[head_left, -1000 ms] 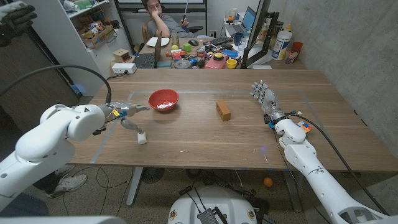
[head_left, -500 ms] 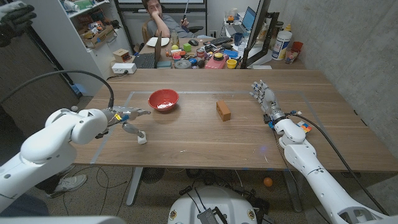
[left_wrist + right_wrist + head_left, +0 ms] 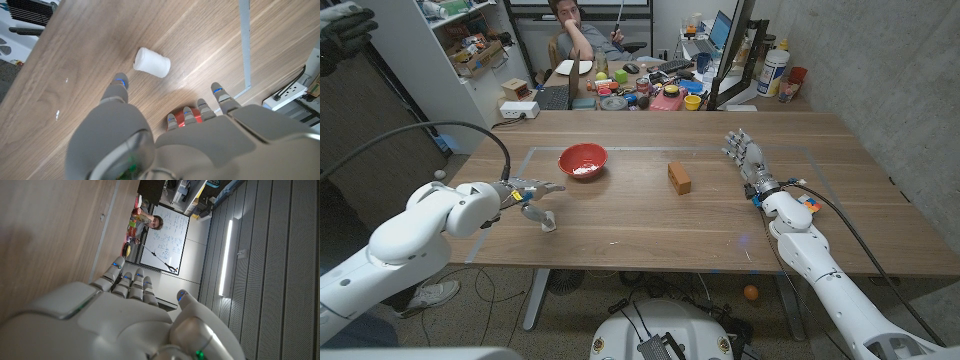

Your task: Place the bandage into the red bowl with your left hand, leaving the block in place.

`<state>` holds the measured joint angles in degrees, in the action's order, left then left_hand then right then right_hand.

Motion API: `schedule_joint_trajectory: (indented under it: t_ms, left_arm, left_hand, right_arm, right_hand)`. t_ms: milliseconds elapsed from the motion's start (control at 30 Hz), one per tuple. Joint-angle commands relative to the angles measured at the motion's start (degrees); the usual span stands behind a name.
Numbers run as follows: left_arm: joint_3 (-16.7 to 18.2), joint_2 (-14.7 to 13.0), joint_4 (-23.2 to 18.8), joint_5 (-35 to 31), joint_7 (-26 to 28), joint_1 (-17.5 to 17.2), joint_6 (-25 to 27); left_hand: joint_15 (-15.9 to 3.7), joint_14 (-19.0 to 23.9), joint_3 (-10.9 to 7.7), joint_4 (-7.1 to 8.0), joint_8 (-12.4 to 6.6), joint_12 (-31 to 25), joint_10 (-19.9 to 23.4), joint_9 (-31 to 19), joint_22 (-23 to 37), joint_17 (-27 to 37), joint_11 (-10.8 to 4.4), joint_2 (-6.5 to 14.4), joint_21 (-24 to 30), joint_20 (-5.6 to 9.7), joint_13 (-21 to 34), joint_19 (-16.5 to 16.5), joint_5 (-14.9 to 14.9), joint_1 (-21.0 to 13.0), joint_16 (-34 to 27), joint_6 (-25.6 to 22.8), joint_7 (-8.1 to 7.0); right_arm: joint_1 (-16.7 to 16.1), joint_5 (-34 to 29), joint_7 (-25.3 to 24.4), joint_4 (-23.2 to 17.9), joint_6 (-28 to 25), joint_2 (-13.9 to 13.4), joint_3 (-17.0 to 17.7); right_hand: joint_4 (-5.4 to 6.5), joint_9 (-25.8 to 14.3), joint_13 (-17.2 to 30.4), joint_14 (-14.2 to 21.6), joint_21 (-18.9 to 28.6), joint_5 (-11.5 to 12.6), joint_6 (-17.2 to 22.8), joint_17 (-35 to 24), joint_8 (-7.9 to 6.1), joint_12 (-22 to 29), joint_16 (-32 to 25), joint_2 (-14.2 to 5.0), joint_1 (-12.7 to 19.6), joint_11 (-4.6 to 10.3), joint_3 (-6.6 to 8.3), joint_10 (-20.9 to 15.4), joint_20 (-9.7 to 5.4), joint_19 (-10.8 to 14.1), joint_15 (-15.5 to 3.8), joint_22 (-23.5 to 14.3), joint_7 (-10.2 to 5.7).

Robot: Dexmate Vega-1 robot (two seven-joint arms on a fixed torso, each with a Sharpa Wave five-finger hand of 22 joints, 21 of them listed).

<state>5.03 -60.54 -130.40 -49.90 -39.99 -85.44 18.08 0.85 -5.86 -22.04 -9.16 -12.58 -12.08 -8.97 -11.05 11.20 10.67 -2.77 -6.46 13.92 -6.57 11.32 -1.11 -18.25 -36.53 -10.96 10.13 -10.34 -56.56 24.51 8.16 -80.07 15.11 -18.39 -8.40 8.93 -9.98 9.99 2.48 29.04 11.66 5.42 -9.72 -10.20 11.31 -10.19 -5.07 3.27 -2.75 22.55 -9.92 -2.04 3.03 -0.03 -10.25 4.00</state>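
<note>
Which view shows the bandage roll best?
The left wrist view: the bandage lies whole on the wood, clear of the left hand. In the head view it is small, partly behind that hand's fingers.

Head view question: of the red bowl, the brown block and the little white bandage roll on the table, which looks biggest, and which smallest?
1. Red bowl, clearly the largest.
2. Block.
3. Bandage, smallest, though close to the block. It lies nearer the camera, so its true size is hardly larger than it looks.
</note>
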Motion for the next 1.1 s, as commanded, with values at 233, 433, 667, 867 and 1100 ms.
schedule_joint_trajectory:
  t_ms: [233, 433, 667, 867, 1100]
  left_arm:
    - [-6.78, -5.58, 1.50, 2.74, 0.93, 2.57, 4.11]
    - [-8.77, -7.41, 1.82, 2.96, 1.34, 3.13, 6.04]
    - [-9.94, -9.60, 1.54, 3.28, 1.85, 3.43, 8.42]
    - [-11.85, -10.80, 1.88, 3.90, 2.85, 4.43, 9.27]
    - [-16.17, -10.79, 3.60, 3.86, 5.70, 7.05, 8.88]
  left_hand:
    - [-0.12, -0.03, -0.01, 0.23, -0.41, 0.04, -0.43, -0.29, -0.03, 0.10, -0.28, 0.04, 0.42, -0.09, 0.22, -0.29, -0.20, -1.04, -0.07, 0.30, -0.24]
    - [-0.08, -0.02, 0.00, 0.26, -0.37, 0.05, -0.45, -0.29, -0.03, 0.10, -0.28, 0.09, 0.44, -0.11, 0.23, -0.42, -0.21, -1.32, -0.06, 0.34, -0.19]
    - [-0.19, 0.18, -0.03, 0.26, -0.40, 0.02, -0.37, -0.30, -0.03, 0.10, -0.31, 0.23, 0.55, 0.06, 0.25, -0.80, -0.24, -1.83, -0.11, 0.18, -0.08]
    - [-0.36, 0.64, -0.10, 0.23, -0.55, -0.15, 0.13, -0.31, -0.03, 0.08, -0.30, 0.44, 0.84, 0.06, 0.25, -1.71, -0.28, -2.61, -0.23, -0.30, -0.20]
    - [-1.37, 3.31, -0.45, 0.19, -1.50, -0.78, 2.45, -0.32, -0.06, 0.02, -1.17, 1.39, 2.43, 2.06, 0.25, -6.50, -0.29, -5.62, -0.78, -3.26, -0.12]
  right_arm:
    - [-0.29, 0.39, -0.03, -0.02, 0.17, -0.25, 0.53]
    - [-0.14, 0.51, 0.04, 0.56, 0.20, -0.12, 0.64]
    - [0.11, 0.13, -0.29, 0.91, 0.00, -0.13, 0.61]
    - [0.36, 0.24, 0.05, 1.45, 0.46, 0.03, 0.68]
    - [0.64, 0.11, 0.08, 1.80, 0.46, 0.04, 0.69]
  right_hand:
    - [0.14, -0.25, 0.29, 0.55, -0.19, 0.35, 0.51, -0.14, -0.40, 0.29, -0.10, -3.34, -0.55, 0.08, 0.51, -0.48, -1.36, 0.38, 0.04, -0.27, -0.04]
    - [0.17, -0.25, 0.29, 0.56, -0.22, 0.34, 0.51, -0.16, -0.40, 0.30, -0.11, -3.31, -0.61, 0.11, 0.48, -0.51, -1.39, 0.43, 0.03, -0.27, -0.10]
    - [0.20, -0.25, 0.29, 0.57, -0.28, 0.35, 0.51, -0.17, -0.40, 0.29, -0.11, -3.32, -0.65, 0.13, 0.49, -0.49, -1.44, 0.44, 0.01, -0.27, -0.11]
    - [0.19, -0.25, 0.29, 0.55, -0.33, 0.35, 0.49, -0.17, -0.40, 0.29, -0.09, -3.31, -0.65, 0.10, 0.51, -0.49, -1.41, 0.49, 0.02, -0.28, -0.09]
    - [0.18, -0.25, 0.29, 0.56, -0.38, 0.35, 0.49, -0.16, -0.40, 0.29, -0.09, -3.29, -0.66, 0.05, 0.51, -0.48, -1.39, 0.52, 0.03, -0.28, -0.07]
